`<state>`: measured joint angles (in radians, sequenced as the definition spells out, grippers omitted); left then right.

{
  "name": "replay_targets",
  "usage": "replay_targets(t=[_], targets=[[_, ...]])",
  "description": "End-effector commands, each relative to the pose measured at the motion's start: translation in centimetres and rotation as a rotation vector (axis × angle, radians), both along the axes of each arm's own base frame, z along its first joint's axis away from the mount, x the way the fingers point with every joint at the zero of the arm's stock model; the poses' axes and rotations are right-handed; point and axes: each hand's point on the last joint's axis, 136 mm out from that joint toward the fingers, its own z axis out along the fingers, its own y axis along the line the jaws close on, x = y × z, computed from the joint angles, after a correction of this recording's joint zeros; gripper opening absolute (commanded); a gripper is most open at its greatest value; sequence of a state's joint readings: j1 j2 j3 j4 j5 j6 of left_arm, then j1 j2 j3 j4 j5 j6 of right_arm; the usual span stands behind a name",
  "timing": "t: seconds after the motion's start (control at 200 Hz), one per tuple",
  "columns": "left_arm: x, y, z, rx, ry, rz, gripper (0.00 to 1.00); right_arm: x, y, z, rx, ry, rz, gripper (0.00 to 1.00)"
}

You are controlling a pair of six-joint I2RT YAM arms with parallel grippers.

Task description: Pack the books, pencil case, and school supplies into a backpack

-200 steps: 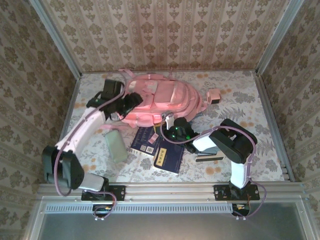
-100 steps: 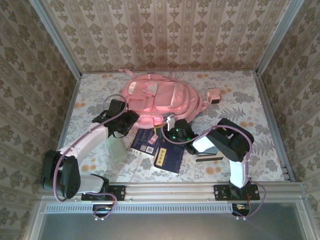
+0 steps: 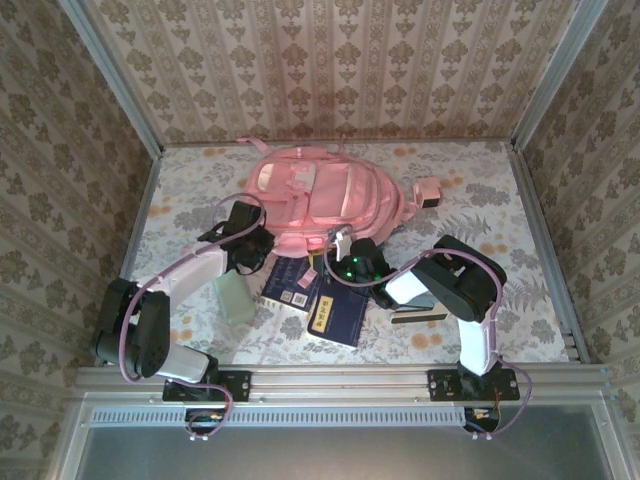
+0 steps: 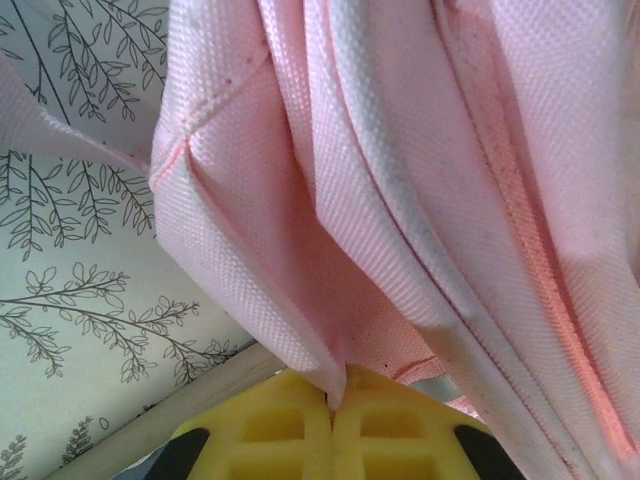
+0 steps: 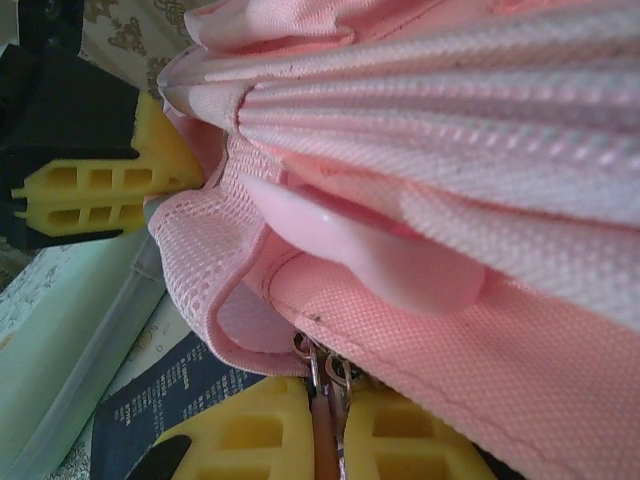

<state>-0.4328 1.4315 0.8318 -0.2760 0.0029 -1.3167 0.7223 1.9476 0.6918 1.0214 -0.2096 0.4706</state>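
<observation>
Two pinches on the backpack (image 3: 330, 195): left claw (image 4: 332, 400) tight on a fold (image 4: 300, 300), right claw (image 5: 325, 405) apparently on zipper pulls (image 5: 318, 362).

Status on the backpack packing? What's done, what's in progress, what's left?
Done: nothing packed. The books, pencil case and small pink box lie on the table outside the backpack.
In hand: both grippers are on the bag's near edge, the left gripper shut on a fold of pink fabric, the right gripper shut at the zipper pulls.
Left: open the bag, then load every item.
</observation>
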Motion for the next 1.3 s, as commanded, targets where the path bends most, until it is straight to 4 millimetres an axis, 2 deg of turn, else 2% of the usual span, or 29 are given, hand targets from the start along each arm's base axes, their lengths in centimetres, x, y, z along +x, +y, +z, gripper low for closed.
replay_targets(t=[0.0,0.15,0.25,0.315,0.43,0.535,0.59,0.67,0.77,0.85,0.92,0.995,1.075,1.165,1.295], targets=[[1.2,0.8,2.0,0.033,-0.072,0.037,0.0,0.4,-1.3,0.7,-0.026,-0.036,-0.05,0.08],[1.1,2.3,3.5,0.078,-0.115,0.063,0.0,0.7,-3.4,0.4,-0.077,-0.034,-0.101,0.09],[0.9,2.9,3.4,0.078,-0.111,0.078,0.0,0.5,-4.2,0.3,-0.099,-0.034,-0.108,0.09],[0.8,2.9,3.3,0.071,-0.109,0.079,0.0,0.3,-4.1,0.5,-0.097,-0.034,-0.088,0.1],[1.1,2.0,3.1,0.049,-0.109,0.057,0.0,-0.8,-2.0,1.3,-0.076,-0.019,0.033,0.23],[1.1,1.4,3.0,0.038,-0.104,0.04,0.0,-1.9,-0.4,2.2,-0.027,-0.007,0.136,0.47],[1.1,1.3,2.9,0.036,-0.103,0.04,0.0,-2.3,-0.4,3.0,0.009,-0.021,0.148,0.54],[1.0,1.4,3.0,0.036,-0.105,0.038,0.0,-1.7,-1.6,4.0,0.083,-0.009,0.098,0.62],[0.8,1.5,2.9,0.032,-0.105,0.042,0.0,0.0,-3.6,3.4,0.134,0.078,0.005,0.59],[0.8,1.6,2.8,0.028,-0.104,0.044,0.0,1.0,-4.6,1.9,0.116,0.159,-0.055,0.43],[0.7,1.5,3.0,0.024,-0.105,0.041,0.0,0.9,-4.9,1.1,0.103,0.174,-0.06,0.31],[0.8,1.5,3.2,0.02,-0.109,0.04,0.0,0.5,-5.1,0.5,0.085,0.165,-0.054,0.23],[0.8,1.4,3.4,0.016,-0.111,0.033,0.0,0.1,-5.1,0.2,0.035,0.122,-0.034,0.24],[0.8,1.3,3.6,0.008,-0.11,0.028,0.0,-0.6,-4.9,0.0,-0.055,0.041,-0.01,0.32],[0.6,1.1,4.0,-0.004,-0.117,0.024,0.0,-1.9,-4.6,0.7,-0.234,-0.215,0.008,0.4]])
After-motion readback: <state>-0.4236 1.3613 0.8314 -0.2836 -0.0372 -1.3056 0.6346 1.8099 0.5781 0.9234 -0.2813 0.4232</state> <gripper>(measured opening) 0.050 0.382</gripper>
